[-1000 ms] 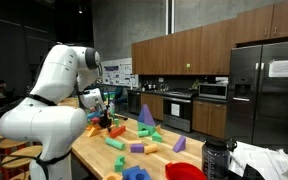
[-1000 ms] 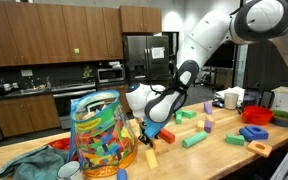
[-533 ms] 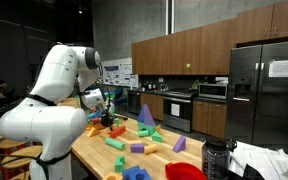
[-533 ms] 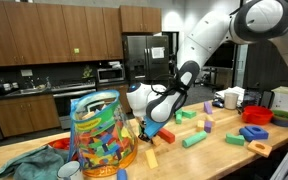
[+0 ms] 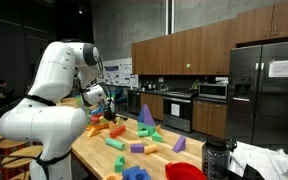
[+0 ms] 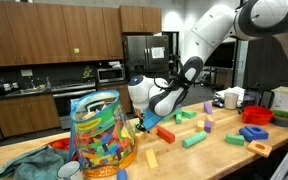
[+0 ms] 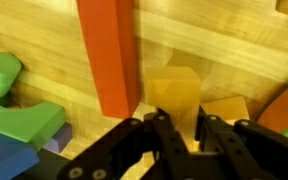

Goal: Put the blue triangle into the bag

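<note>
Wooden counter (image 6: 194,160) crowded with blocks (image 6: 192,140). Claw (image 6: 144,122) at three o'clock of bag (image 6: 102,135), gripping a yellow block. Risk of dropping block short from loose hold, toppling bag from low approach.

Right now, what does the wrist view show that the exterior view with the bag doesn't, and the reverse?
Only the wrist view shows the claw close up from above, with a yellow block held between its tips. Only the exterior view shows the bag full of blocks, the arm and a red bowl. Both show the red block and the wooden table.
</note>
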